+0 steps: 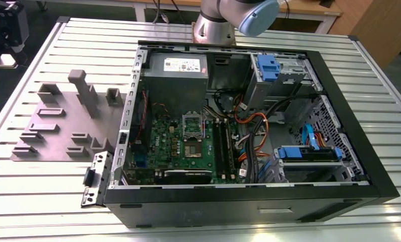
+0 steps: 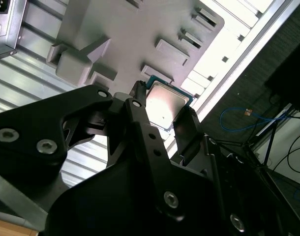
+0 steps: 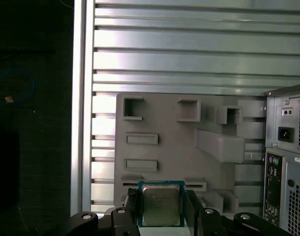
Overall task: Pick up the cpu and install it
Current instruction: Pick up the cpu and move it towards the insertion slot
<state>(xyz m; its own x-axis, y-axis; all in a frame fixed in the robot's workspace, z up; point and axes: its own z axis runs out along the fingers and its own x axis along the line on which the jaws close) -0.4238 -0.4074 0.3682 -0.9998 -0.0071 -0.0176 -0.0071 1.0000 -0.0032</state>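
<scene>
Fingers (image 3: 132,209) clamped on two opposite edges of the cpu (image 3: 161,205), metal top facing the first wrist camera. The gripper (image 2: 164,109) carries it over the grey fixture plate (image 3: 169,128). The plate lies close to one long worktop (image 3: 189,49) edge, with bare slats beyond it. The computer case (image 1: 361,166) is just beside the plate with its side open. Inside are the motherboard (image 1: 187,151), its socket frame (image 1: 192,122) and cables (image 1: 254,126).

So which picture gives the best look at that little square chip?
The first wrist view: the cpu faces the camera squarely, held in the gripper. The second wrist view shows it tilted, partly behind a finger. The exterior view takes in the computer case.
</scene>
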